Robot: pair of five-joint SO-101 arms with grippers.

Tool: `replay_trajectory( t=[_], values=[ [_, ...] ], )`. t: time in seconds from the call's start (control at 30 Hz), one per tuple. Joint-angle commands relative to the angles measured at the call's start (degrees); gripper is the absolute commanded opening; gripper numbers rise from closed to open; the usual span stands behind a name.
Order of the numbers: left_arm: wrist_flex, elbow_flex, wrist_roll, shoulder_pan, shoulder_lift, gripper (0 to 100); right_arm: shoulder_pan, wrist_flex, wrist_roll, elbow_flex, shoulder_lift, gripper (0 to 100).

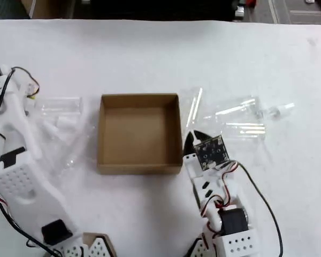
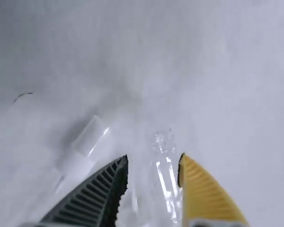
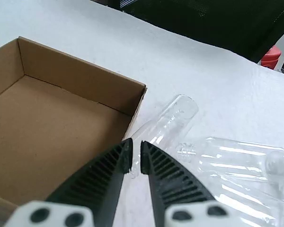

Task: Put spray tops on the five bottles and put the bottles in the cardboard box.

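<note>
Left pincer holds its grey and yellow jaws apart, astride a clear bottle that lies on the white worktop. Whether either jaw presses the bottle I cannot tell. Just off the grey jaw lies a clear-capped piece with a white end, seemingly a spray top.

From above, the left arm runs along the worktop's 9 o'clock edge. At 9 o'clock from the cardboard box lies the left group of bottles, clear and on their sides, with white spray tops among them. The box sits open-topped at mid-worktop.

Right pincer hangs just outside the box's 3 o'clock wall, its black jaws drawn nearly together with only a thin slit between them and nothing gripped. Past its tips the nearest bottle lies on its side close to the box's corner. At 2 o'clock from the box lies the right group of bottles, on their sides and near one another. A loose spray top lies farthest out, towards the worktop's 3 o'clock edge.
</note>
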Motion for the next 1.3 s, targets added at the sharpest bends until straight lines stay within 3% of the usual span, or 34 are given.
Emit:
replay_trajectory(
  t=[0.0, 0.27, 1.03, 1.27],
  values=[
    [-4.0, -2.7, 1.0, -0.3, 1.5, 17, 0.2, 0.0, 0.0, 0.5, 0.0, 1.8],
    [-8.4, -2.7, 1.0, 0.0, 4.4, 17, 0.2, 0.0, 0.0, 0.5, 0.0, 1.8],
    [-8.0, -3.7, 1.0, 4.0, 9.8, 17, 0.2, 0.0, 0.0, 0.5, 0.0, 1.8],
    [-0.2, -11.9, 0.8, 4.0, 11.4, 17, 0.2, -0.1, 0.0, 0.5, 0.0, 1.8]
  ],
)
